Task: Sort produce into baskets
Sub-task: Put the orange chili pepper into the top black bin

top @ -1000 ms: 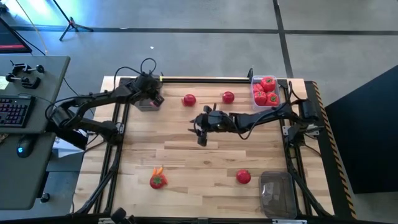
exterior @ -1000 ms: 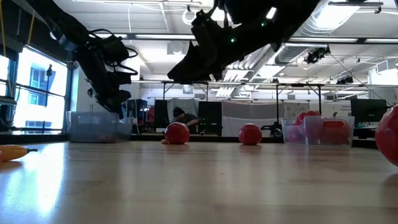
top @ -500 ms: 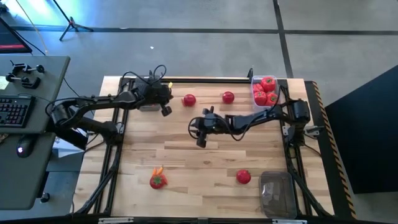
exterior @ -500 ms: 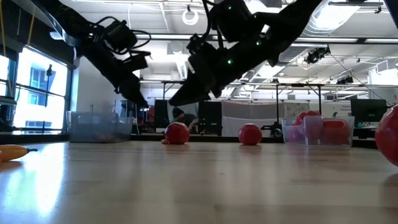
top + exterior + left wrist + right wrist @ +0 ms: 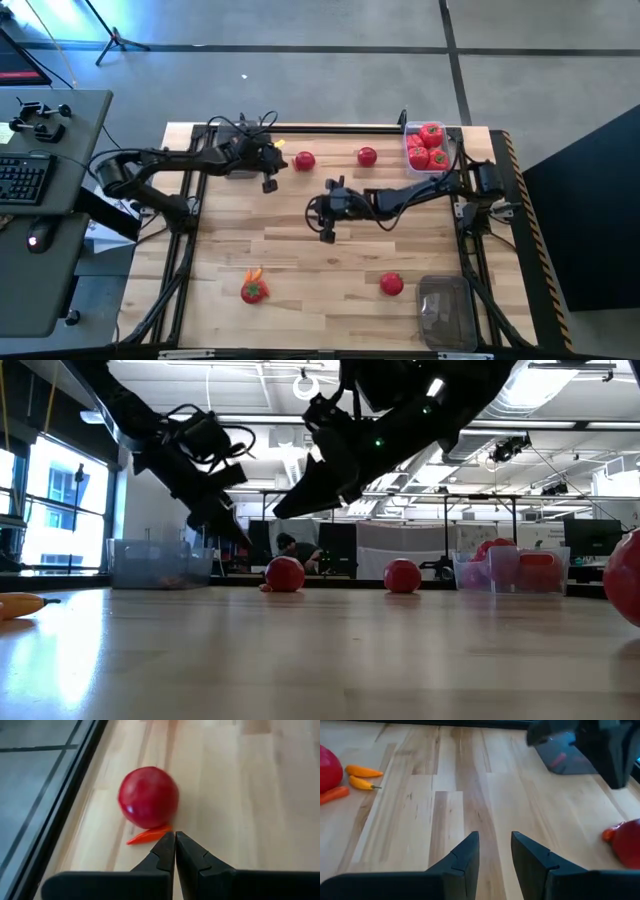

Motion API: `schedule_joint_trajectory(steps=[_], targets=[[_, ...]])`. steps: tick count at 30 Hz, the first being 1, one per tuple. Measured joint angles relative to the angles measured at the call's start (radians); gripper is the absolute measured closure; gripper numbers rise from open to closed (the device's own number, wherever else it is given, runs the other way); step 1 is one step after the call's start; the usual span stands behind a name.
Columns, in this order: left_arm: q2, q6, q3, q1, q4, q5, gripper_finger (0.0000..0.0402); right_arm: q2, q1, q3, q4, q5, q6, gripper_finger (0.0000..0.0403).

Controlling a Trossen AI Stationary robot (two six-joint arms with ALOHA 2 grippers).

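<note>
- left gripper (image 5: 175, 836) hangs over the far left of the table (image 5: 330, 250), fingers pinched together on nothing, pointed at a tomato (image 5: 148, 796) with a carrot (image 5: 148, 834) sliver lying against it.
- right gripper (image 5: 495, 840) hovers above mid table, jaws a little apart and empty, only bare wood between them.
- far right basket (image 5: 409, 130) already holds several red pieces.
- far left tub (image 5: 237, 170) sits by the left arm; in the low view something orange shows in it.
- near right tub (image 5: 445, 310) looks empty from above.
- loose produce: two tomatoes along the far edge, the second one (image 5: 367, 155) right of the first; a red piece (image 5: 391, 284) near the right tub; a red piece with small peppers (image 5: 362, 776) at near left.
- step in hand, as i read it: sorting is partly done and both arms are between picks, the left lining up on the far tomato or the sliver beside it.
- next move calls for the left fingers to spread before dropping, wide for the tomato, or low and flat for the sliver.
- the tomato looks round and may roll if nudged off centre.
</note>
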Motion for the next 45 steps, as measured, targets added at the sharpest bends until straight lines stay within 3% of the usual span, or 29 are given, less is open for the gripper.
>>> schedule_joint_trajectory(steps=[6, 20, 35, 45], targets=[[0.1, 0.024, 0.058, 0.001, 0.013, -0.076, 0.0382, 0.0, 0.005, 0.0, -0.013, 0.0, 0.0, 0.0302], [0.291, 0.189, 0.24, 0.005, -0.183, -0.136, 0.0266, 0.0, 0.005, 0.0, -0.042, 0.0, 0.0, 0.0302], [0.385, 0.367, 0.303, 0.021, -0.191, -0.186, 0.0261, 0.0, 0.005, 0.0, -0.053, -0.001, 0.0, 0.0302], [0.385, 0.427, 0.306, 0.027, -0.204, -0.16, 0.0261, 0.0, 0.005, 0.0, -0.053, -0.001, -0.003, 0.0302]])
